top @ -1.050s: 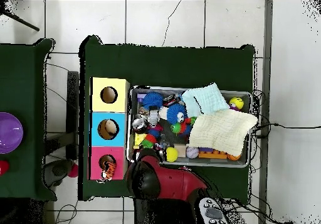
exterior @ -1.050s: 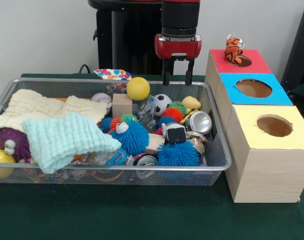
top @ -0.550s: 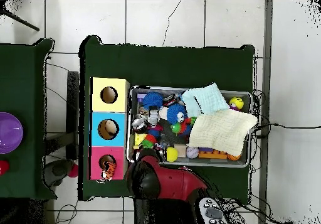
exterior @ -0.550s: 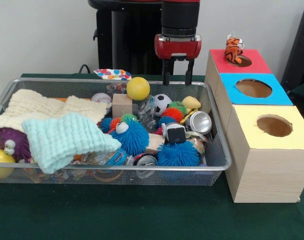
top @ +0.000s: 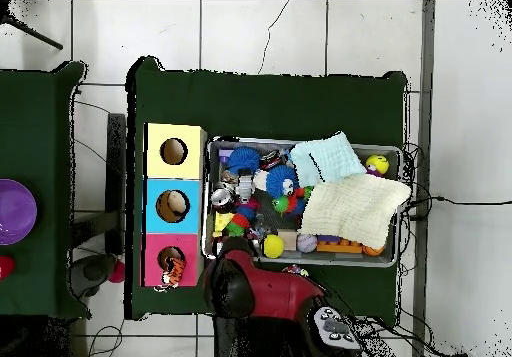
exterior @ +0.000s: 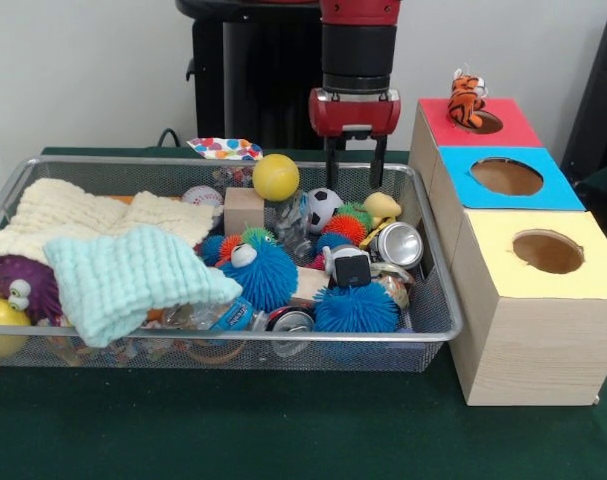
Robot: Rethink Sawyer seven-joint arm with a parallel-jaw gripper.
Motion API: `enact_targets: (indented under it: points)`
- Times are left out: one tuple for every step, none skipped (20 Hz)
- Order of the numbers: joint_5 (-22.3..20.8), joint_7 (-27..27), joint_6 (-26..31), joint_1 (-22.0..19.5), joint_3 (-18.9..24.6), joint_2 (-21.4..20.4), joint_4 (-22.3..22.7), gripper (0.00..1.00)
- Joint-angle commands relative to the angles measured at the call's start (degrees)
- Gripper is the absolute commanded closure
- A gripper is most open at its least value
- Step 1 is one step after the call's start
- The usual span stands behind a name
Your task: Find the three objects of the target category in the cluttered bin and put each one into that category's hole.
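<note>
- The gripper [exterior: 354, 160] is seen hanging above the far right corner of the wire bin [exterior: 438, 300], its two dark fingers spread apart with nothing between them.
- Just below it, inside the bin, a black-and-white soccer ball [exterior: 323, 207] and a yellow ball [exterior: 275, 176] are found near the far edge.
- Blue spiky balls [exterior: 355, 308], a silver can [exterior: 400, 243] and a wooden block [exterior: 243, 210] are crowded in the right half.
- A mint cloth [exterior: 123, 280] and a cream cloth [exterior: 63, 215] are spread over the left half.
- Three boxes are lined up beside the bin's right edge: red [exterior: 503, 125], blue [exterior: 553, 190], yellow [exterior: 583, 280].
- A toy tiger [exterior: 466, 98] is lodged in the red box's hole.
</note>
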Motion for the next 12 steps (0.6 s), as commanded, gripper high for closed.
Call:
enact_targets:
  points:
    - [-2.59, 9.05, -5.52, 0.22, 0.06, 6.44, -5.46, 0.0]
    - [-2.56, 8.7, -4.75, 0.18, 0.28, 5.93, -5.31, 0.0]
    - [-2.6, 8.67, -5.37, 0.18, 0.31, 6.39, -5.49, 0.0]
    - [-2.5, 9.18, -6.3, -0.07, 0.49, 7.03, -5.43, 0.0]
    - [-2.44, 9.54, -6.55, -0.4, 0.83, 7.35, -5.31, 0.0]
    - [-2.05, 10.6, -6.14, -1.39, 2.02, 7.92, -4.68, 0.0]
    - [-1.89, 11.4, -5.69, -2.34, 3.14, 8.3, -4.11, 0.0]
    - [-1.53, 12.87, -5.2, -4.0, 5.11, 9.11, -3.28, 0.0]
    - [-1.33, 13.31, -4.92, -4.54, 5.69, 9.47, -2.95, 0.0]
    - [-0.81, 13.78, -3.96, -5.22, 6.41, 9.86, -2.46, 0.0]
    - [-0.55, 14.19, -3.99, -5.53, 6.73, 10.3, -2.14, 0.0]
    - [0.4, 14.83, -2.66, -6.28, 7.43, 10.41, -1.33, 0.0]
